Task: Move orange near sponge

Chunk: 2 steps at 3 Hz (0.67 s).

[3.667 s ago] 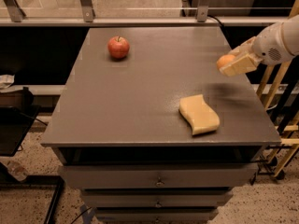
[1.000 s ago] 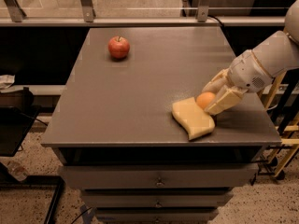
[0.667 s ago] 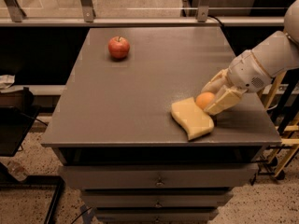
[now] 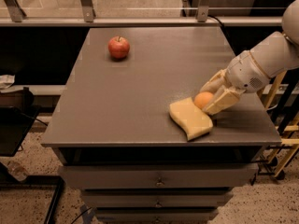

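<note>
The orange [image 4: 202,99] is low over the grey table [image 4: 140,87], touching the far right edge of the pale yellow sponge [image 4: 190,118]. The sponge lies flat near the table's front right. My gripper [image 4: 211,97] comes in from the right on a white arm [image 4: 261,62]. Its tan fingers [image 4: 220,102] sit on either side of the orange and are opening to let it go. The right side of the orange is hidden by the fingers.
A red apple [image 4: 118,47] with a stem stands at the table's far left. Drawers [image 4: 159,181] are under the tabletop. A railing [image 4: 140,20] runs behind the table. Wooden frames [image 4: 285,125] stand to the right of it, close under my arm.
Since the earliest frame my gripper has brought the orange from the table's right edge down and left to the sponge, which has shifted slightly left. Over the last second nothing visibly moved.
</note>
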Available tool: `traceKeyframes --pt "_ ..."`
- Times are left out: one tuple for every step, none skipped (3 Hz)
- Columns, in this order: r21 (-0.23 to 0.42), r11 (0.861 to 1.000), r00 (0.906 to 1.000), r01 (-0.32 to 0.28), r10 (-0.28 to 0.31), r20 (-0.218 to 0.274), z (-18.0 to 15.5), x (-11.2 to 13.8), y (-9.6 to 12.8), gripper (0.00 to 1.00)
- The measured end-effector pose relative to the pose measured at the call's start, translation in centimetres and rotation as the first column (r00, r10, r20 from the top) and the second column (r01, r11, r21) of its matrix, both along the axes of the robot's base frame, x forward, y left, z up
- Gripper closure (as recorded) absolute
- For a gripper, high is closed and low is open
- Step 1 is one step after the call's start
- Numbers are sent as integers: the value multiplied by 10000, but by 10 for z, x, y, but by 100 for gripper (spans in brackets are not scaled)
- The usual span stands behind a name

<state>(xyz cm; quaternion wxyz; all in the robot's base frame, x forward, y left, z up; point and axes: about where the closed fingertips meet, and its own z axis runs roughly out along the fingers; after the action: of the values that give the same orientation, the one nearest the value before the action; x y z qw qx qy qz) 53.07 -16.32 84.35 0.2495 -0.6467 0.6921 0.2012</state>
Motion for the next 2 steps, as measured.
traceKeyframes --pt "5 10000 10000 -25 25 -9 -1 0 2 12" --pt "10 10000 10000 -47 47 -18 -2 1 3 0"
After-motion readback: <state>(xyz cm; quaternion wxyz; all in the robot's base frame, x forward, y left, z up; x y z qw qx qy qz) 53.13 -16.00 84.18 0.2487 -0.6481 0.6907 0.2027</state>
